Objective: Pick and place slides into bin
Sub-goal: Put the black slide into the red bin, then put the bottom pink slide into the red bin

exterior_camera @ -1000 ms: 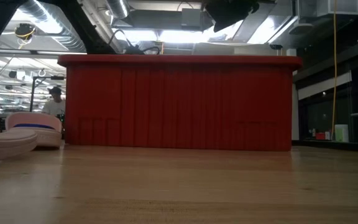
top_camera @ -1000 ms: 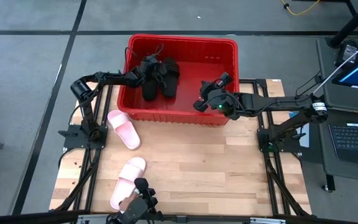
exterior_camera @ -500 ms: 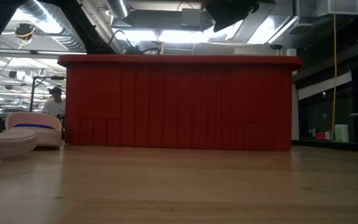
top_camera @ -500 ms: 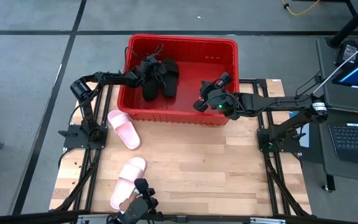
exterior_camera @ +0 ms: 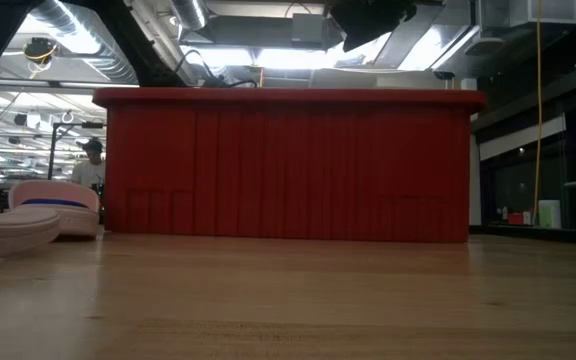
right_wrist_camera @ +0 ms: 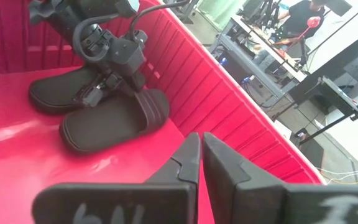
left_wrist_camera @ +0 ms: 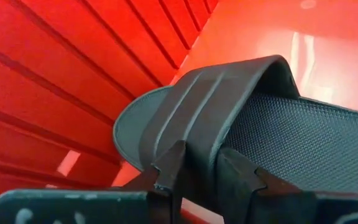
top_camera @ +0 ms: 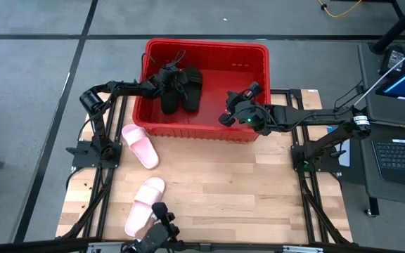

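Two black slides (top_camera: 169,97) (top_camera: 192,87) lie flat on the floor of the red bin (top_camera: 206,43), in its left half. My left gripper (top_camera: 164,79) reaches in over the bin's left wall. It stands open, with the strap (left_wrist_camera: 229,93) of the right black slide between its fingers (left_wrist_camera: 199,160). My right gripper (right_wrist_camera: 201,148) hangs shut and empty over the bin's near right part (top_camera: 226,115). Two pale pink slides (top_camera: 140,145) (top_camera: 145,198) lie soles down on the wooden table, in front of the bin to the left. My left gripper has one finger (left_wrist_camera: 169,169) on each side of the black slide's strap edge (left_wrist_camera: 199,146), coming slanting down from the table's left. Whether the fingers touch the strap, I cannot tell. The slide rests on the bin floor beside the ribbed wall (left_wrist_camera: 55,81).
The bin's right half holds nothing. In the low view the bin's near wall (exterior_camera: 288,165) hides what is inside, and the pink slides (exterior_camera: 53,205) show at the left. Bare table lies in front of the bin. People show far off in the room (exterior_camera: 90,158) (right_wrist_camera: 297,15).
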